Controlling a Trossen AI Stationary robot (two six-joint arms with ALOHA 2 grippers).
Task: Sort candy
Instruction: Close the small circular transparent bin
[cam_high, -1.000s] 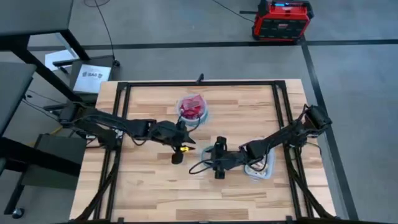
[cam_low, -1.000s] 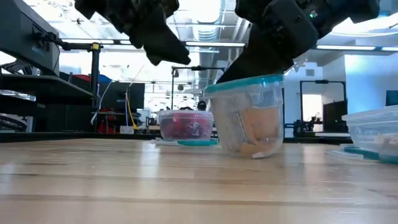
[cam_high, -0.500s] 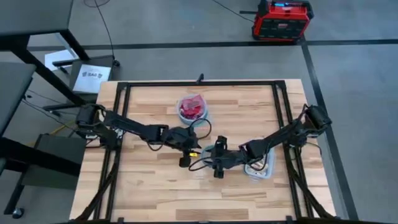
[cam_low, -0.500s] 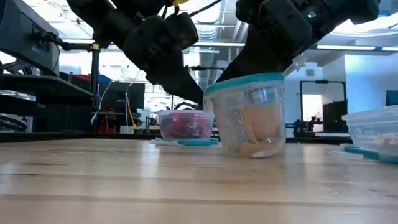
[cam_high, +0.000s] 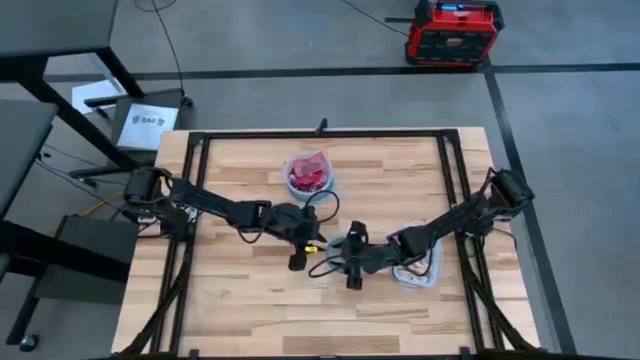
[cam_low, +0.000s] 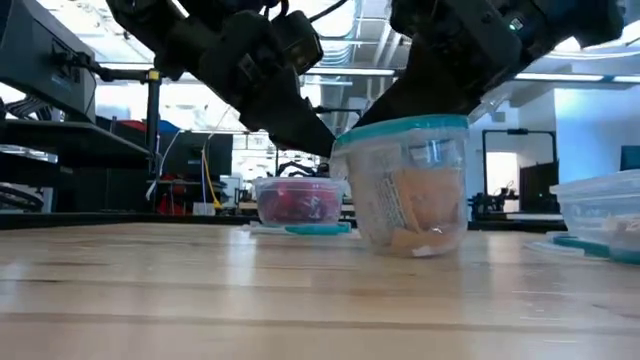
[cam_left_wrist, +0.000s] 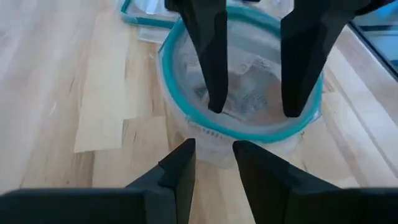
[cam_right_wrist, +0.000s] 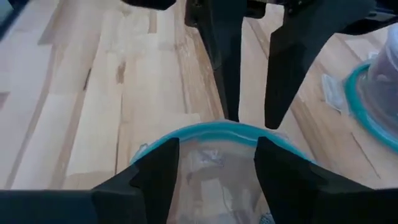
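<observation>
A clear bowl with a teal rim stands mid-table and holds orange and whitish candy. It is tilted, its rim lower on the left. My left gripper is at the bowl's left rim, open by a narrow gap, with nothing seen between its fingers. My right gripper is wide open over the bowl's mouth, and its fingers reach down toward the inside. A second bowl farther back holds red candy. My left gripper's fingertips come slanting down from the table's left and end right at the bowl's left rim; I cannot tell whether they touch it. My right gripper's spread fingers stand in the bowl's mouth; whether they touch its wall I cannot tell.
A clear rectangular tub sits just right of the bowl, under my right arm. The red-candy bowl stands on a teal lid behind the bowl. Bare wood lies toward the near edge and the left.
My left gripper has gone toward the table's right and down, from open table to the bowl's left rim. The bowl has slid slightly toward the table's right. My right gripper has stayed over the bowl.
</observation>
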